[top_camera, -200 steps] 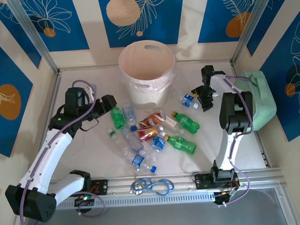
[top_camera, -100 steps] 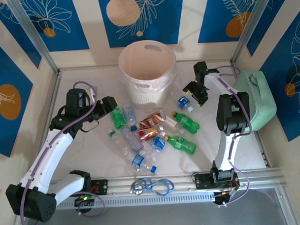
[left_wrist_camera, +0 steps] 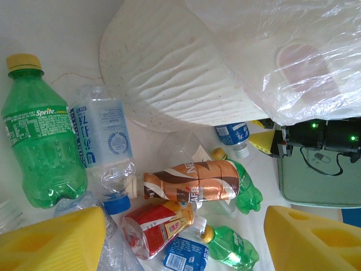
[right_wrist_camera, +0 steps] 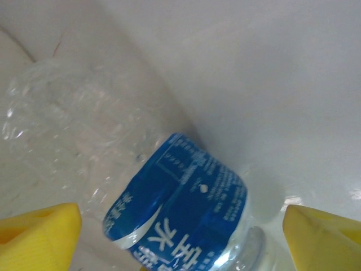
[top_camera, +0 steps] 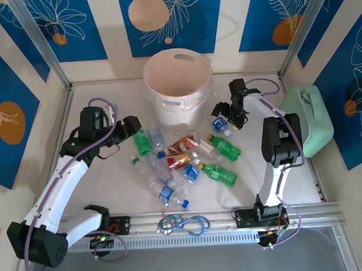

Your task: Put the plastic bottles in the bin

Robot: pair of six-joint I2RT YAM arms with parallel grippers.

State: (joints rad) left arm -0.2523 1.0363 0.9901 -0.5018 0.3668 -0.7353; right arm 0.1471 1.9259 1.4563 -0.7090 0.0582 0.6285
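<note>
The white bin [top_camera: 177,82] stands at the back middle, with its wall [left_wrist_camera: 169,79] seen in the left wrist view. Plastic bottles [top_camera: 185,159] lie heaped in front of it. My right gripper [top_camera: 228,115] [right_wrist_camera: 180,243] is open, low over a crumpled clear bottle with a blue label [top_camera: 219,123] [right_wrist_camera: 180,209], which lies on the table between its yellow fingers [right_wrist_camera: 39,237]. My left gripper [top_camera: 132,125] [left_wrist_camera: 180,243] hangs open above the heap, with nothing in it. Below it lie a green Sprite bottle [left_wrist_camera: 39,152], a brown-label bottle [left_wrist_camera: 194,182] and a red-label bottle [left_wrist_camera: 158,226].
A mint-green case [top_camera: 311,122] [left_wrist_camera: 316,180] sits against the right wall. Two green bottles [top_camera: 226,147] lie right of the heap. A blue cable loop [top_camera: 184,223] lies on the front rail. Side walls close in the table.
My right gripper has moved left, from beside the case to over the blue-label bottle, and its jaws have spread wider. The left arm has not moved.
</note>
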